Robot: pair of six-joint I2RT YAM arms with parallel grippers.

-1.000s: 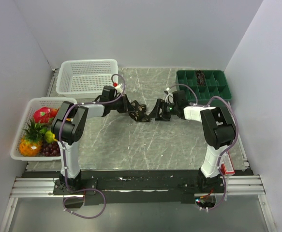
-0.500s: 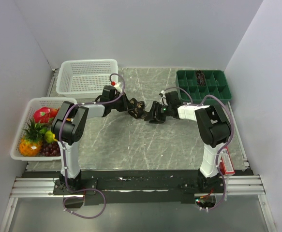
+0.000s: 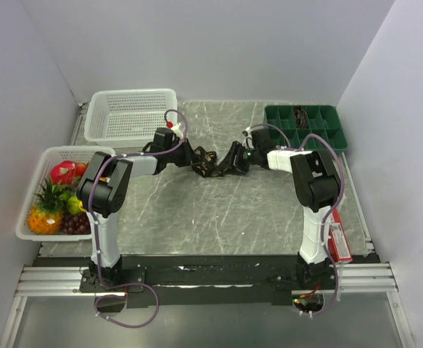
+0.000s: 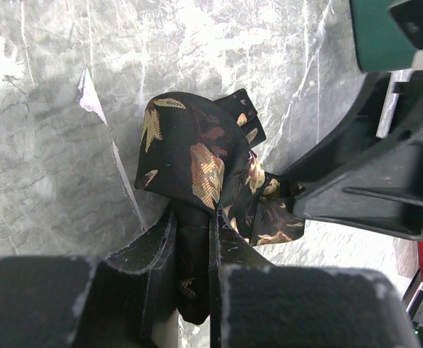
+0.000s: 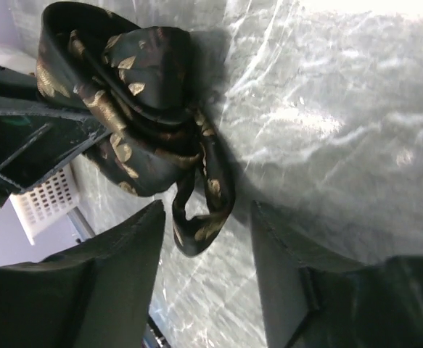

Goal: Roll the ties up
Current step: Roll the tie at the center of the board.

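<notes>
The tie [image 3: 210, 164] lies bunched mid-desk [image 3: 196, 217]. The left wrist view shows the left end effector [image 4: 193, 232] pinching its fabric. The right wrist view shows the right end effector [image 5: 210, 217] spread wide at its loose loop. The left basket [image 3: 73, 149] holds fruit [image 3: 50, 201].

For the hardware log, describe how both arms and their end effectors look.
The left arm and right arm have white links between bulky black joints, with thin purple cables looping alongside. The left end effector and right end effector are black, each with two flat, scuffed fingers.

Robot lab cell: plain white walls [image 3: 218, 43], aluminium rails [image 3: 51, 279].
</notes>
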